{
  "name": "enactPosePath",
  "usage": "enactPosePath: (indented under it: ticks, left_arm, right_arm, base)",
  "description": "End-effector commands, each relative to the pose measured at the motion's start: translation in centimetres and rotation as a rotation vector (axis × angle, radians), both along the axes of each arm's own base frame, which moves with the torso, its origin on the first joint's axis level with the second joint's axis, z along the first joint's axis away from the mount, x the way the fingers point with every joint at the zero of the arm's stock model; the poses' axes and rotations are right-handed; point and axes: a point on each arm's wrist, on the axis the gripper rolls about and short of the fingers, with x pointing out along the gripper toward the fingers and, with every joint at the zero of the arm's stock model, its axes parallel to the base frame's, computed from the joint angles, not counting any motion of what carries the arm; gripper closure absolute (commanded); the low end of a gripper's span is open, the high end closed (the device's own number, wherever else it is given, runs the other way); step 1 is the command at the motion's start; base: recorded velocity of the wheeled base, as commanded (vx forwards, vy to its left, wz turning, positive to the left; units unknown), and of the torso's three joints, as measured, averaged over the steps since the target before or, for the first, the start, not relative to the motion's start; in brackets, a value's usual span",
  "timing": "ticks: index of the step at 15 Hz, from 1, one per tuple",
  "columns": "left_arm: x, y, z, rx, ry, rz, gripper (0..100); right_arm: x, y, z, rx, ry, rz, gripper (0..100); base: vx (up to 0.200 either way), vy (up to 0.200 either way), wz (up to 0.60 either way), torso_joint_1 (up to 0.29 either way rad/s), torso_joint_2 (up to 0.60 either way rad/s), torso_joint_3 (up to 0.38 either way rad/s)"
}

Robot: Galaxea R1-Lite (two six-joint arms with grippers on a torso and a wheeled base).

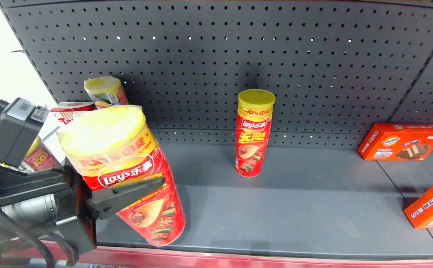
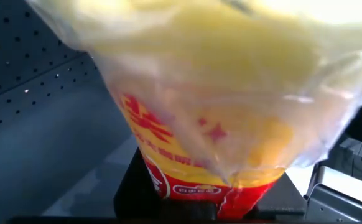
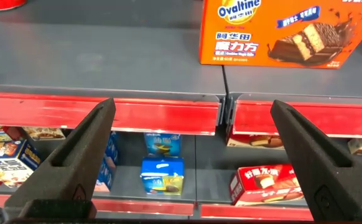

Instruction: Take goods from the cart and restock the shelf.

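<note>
Firstly, left gripper [image 1: 142, 175]: lower left of the head view, its fingers [image 1: 127, 191] clamped round the held can [image 1: 153, 216], with one black finger lying across the can's front.
Held can: red, with a yellow lid under clear film. It is tilted, its top leaning toward the upper left. Its base sits over the front left of the shelf [image 1: 276, 208]; I cannot tell whether it touches. In the left wrist view the lid end [image 2: 231, 124] looms close.
Behind it: a spare can [image 1: 103, 89] with a yellow lid and a red-and-white packet [image 1: 71, 109], at the left end of the pegboard [image 1: 216, 56].
Standing can [image 1: 253, 134]: centre frame, upright on the shelf, near the pegboard and well apart from the held can.
Orange boxes: one [image 1: 402, 141] far right by the pegboard, another [image 1: 432, 206] at the lower right, nearer the front.
Right gripper [image 3: 192, 109]: fingers spread wide and holding nothing, in front of the red rail [image 3: 162, 112]. An orange box [image 3: 274, 31] sits above the rail, with blue packs [image 3: 162, 174] and a red box [image 3: 265, 183] on the lower shelf.
</note>
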Motion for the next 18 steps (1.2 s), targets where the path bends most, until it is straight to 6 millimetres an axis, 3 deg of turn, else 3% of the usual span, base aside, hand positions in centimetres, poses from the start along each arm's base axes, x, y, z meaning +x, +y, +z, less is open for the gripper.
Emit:
enactPosePath:
  ticks: [1,18]
  left_arm:
    - [0.04,0.01,-0.02,0.0,0.001,0.002,100]
    - [-0.11,0.06,-0.44,0.007,0.013,0.008,100]
  right_arm:
    - [0.01,0.0,0.01,0.0,0.001,-0.001,0]
    - [0.01,0.01,0.01,-0.008,0.001,0.004,0]
  base:
    - [0.0,0.0,0.0,0.0,0.0,0.0]
    - [0.0,0.0,0.0,0.0,0.0,0.0]
